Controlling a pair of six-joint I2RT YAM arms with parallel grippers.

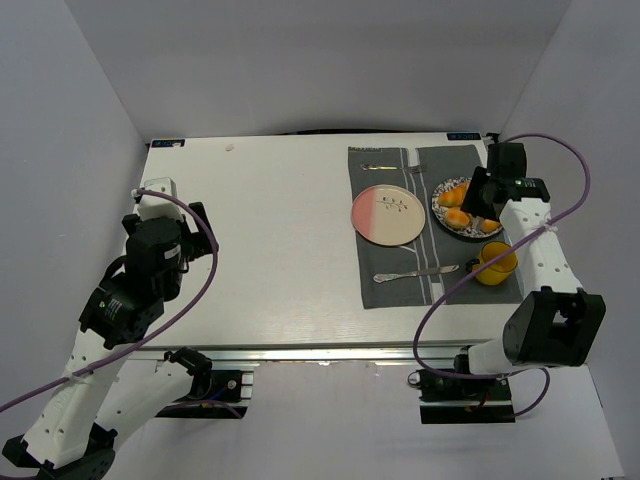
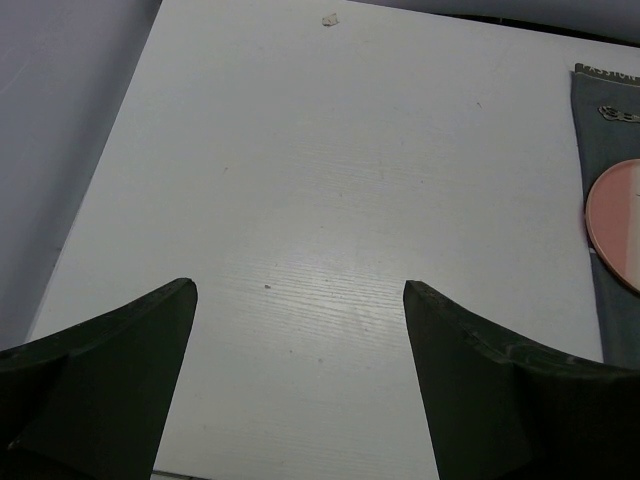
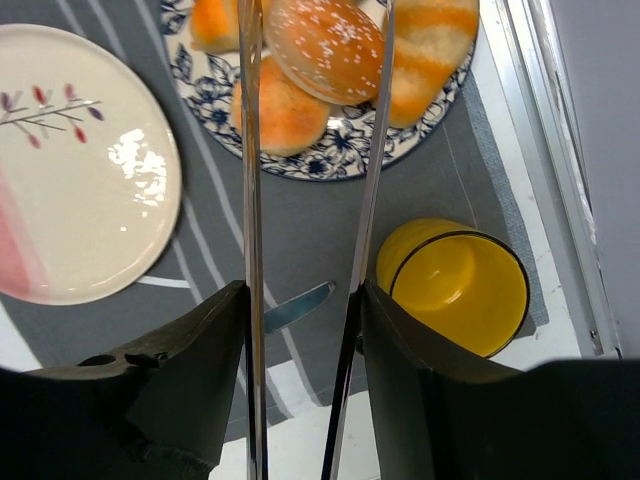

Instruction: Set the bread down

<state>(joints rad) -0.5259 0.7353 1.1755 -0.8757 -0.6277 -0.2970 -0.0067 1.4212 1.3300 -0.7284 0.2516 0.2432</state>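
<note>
The bread (image 3: 325, 45), a round golden roll with seeds on its crust, lies on a blue-patterned plate (image 3: 340, 150) among other orange pastries. My right gripper (image 3: 303, 290) is shut on metal tongs (image 3: 250, 200). The tongs' two blades reach forward and stand on either side of the bread; I cannot tell if they squeeze it. In the top view the right gripper (image 1: 480, 195) hovers over that plate (image 1: 441, 207). My left gripper (image 2: 300, 285) is open and empty above bare table, at the left side in the top view (image 1: 165, 198).
A pink and cream plate (image 1: 390, 215) sits on the grey placemat (image 1: 385, 285), left of the pastry plate. A yellow cup (image 1: 494, 262) stands at the mat's near right corner. A knife (image 1: 415, 272) lies along the mat's near edge, and cutlery (image 1: 378, 166) at its far edge.
</note>
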